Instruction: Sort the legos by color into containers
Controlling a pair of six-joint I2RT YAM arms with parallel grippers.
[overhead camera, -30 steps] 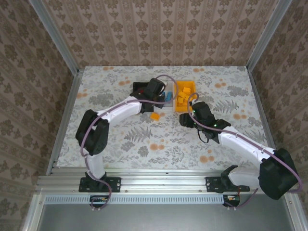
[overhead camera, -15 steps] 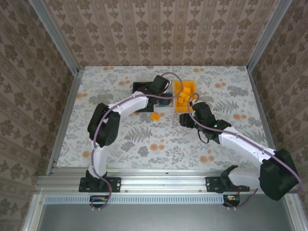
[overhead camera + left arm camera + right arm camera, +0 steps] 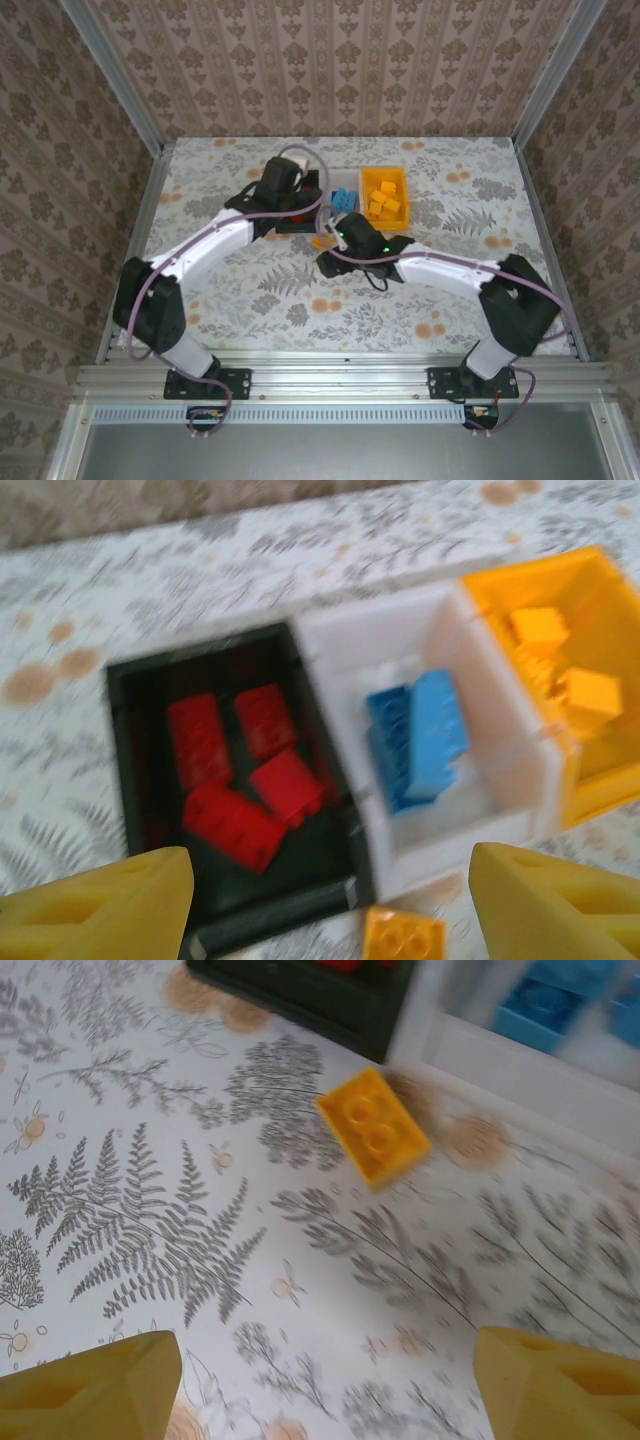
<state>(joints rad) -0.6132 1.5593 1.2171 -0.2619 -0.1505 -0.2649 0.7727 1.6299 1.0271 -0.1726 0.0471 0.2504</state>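
The left arm [image 3: 215, 240] had long white links between bulky black joints. A thin mauve cable [image 3: 298, 148] ran along it and made a loop above the wrist. The right arm [image 3: 450, 270] was built in the same way, with white shells and black joints. Each arm stood on a flat black base plate [image 3: 205, 380]. The left fingers [image 3: 100, 905] and the right fingers [image 3: 90, 1380] were yellow-orange plastic wedges with shallow hollows in their faces.
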